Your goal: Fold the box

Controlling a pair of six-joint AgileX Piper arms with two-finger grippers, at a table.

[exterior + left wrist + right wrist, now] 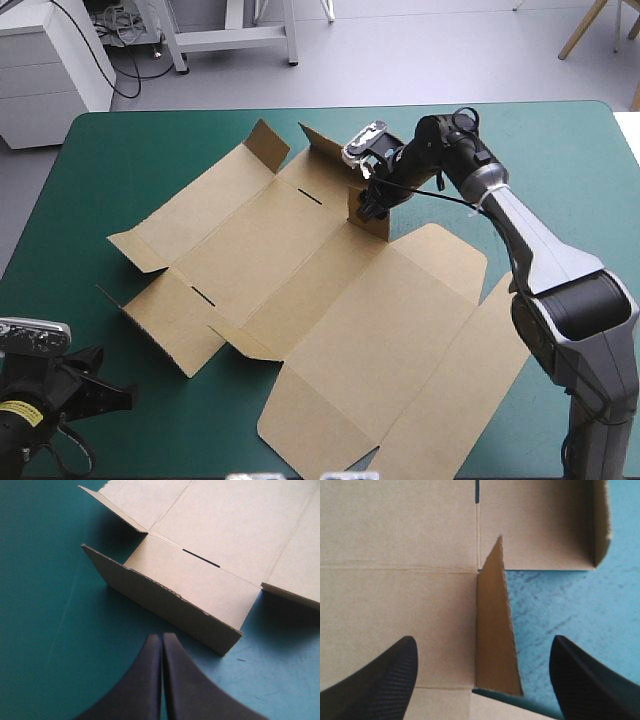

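Right gripper [372, 203] hangs wide open over the brown box [330, 300], one upright flap [495, 630] between its black fingers [385, 680]. Left gripper [162, 639], pressed shut, hovers at the bench's [560, 150] near left corner, just beside the mostly flat box, which covers the bench's middle.

Cut sheet of brown board [330, 300], spread mostly flat, corner flaps tilted up, one small flap [495, 630] upright between the spread fingers of the right gripper [485, 640], a side panel [190, 580] lifted just ahead of the left gripper [162, 636]
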